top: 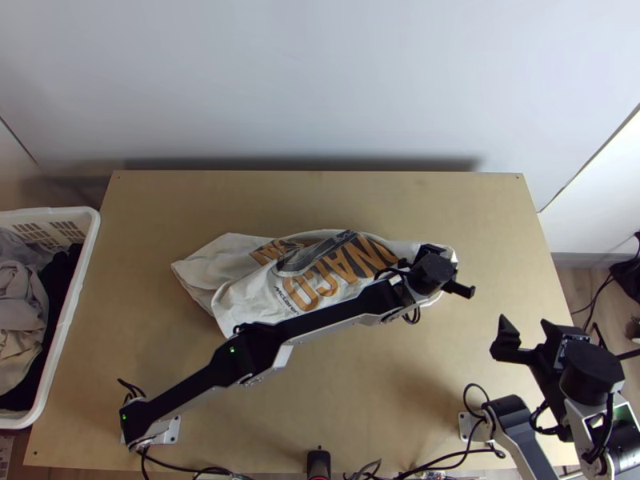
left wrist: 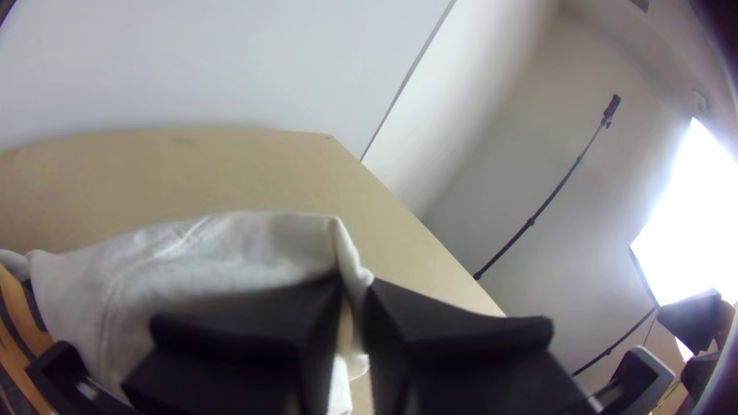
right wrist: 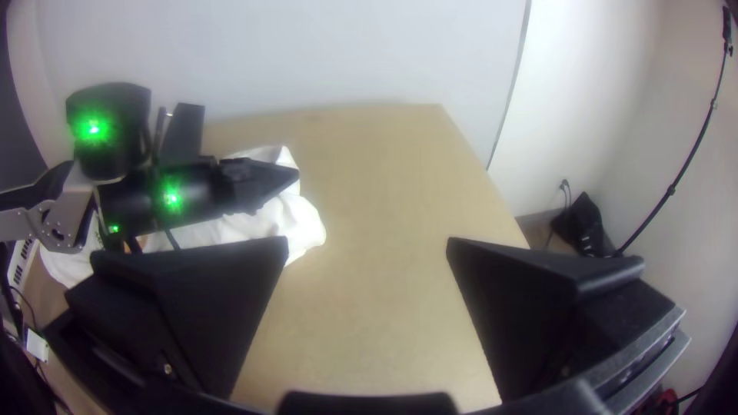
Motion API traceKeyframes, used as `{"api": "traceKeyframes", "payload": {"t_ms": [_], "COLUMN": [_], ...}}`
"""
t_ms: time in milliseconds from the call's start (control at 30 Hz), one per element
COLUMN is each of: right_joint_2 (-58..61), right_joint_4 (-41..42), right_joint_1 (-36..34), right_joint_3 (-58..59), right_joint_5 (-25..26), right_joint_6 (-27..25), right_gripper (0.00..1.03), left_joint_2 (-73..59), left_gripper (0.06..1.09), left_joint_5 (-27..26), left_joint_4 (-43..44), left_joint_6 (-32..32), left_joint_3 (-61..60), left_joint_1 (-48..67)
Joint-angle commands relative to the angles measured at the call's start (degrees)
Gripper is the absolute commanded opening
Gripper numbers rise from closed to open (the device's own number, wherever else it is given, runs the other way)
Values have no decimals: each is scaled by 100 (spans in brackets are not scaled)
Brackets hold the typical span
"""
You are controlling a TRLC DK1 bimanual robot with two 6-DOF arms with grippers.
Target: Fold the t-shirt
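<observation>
Top view: the t-shirt, bunched, lies across the middle of the table, its long axis running roughly left to right. At its right end the left gripper has its fingers closed on a pinch of white cloth. The right gripper, spread wide and empty, stands well apart. From where I stand, any grasp by it would call for travel leftward and toward the wall.

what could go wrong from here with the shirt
The black left gripper pinches just a small bit of the bunched white t-shirt with orange print, so it may slip out. Lifting there could crumple it more, since the open black right gripper holds none of it.
</observation>
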State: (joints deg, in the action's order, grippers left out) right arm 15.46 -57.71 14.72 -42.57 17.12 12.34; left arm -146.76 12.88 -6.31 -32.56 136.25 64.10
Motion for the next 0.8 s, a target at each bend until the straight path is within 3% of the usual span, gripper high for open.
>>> {"api": "traceKeyframes", "payload": {"t_ms": [0, 167, 400, 600, 767], "right_joint_2": [-140, -87, -79, 352, 1292], "right_joint_4": [-214, -232, -460, -478, -214], "right_joint_1": [13, 22, 48, 189, 690], "right_joint_3": [-41, -32, -208, -472, -542], "right_joint_5": [-16, -51, -412, -1071, -1669], "right_joint_6": [49, 128, 375, 621, 1218], "right_gripper": [99, 99, 99, 99, 99], "left_joint_2": [-213, 271, 1738, 3136, 4551], "left_gripper": [105, 105, 105, 105, 105], "left_joint_5": [267, 496, 487, 469, 452], "left_joint_4": [402, 358, -793, -2156, -2156], "left_joint_6": [30, 144, 171, 179, 364], "left_joint_3": [51, -37, -608, -1390, -2858], "left_joint_1": [-55, -152, -635, -1523, -2252]}}
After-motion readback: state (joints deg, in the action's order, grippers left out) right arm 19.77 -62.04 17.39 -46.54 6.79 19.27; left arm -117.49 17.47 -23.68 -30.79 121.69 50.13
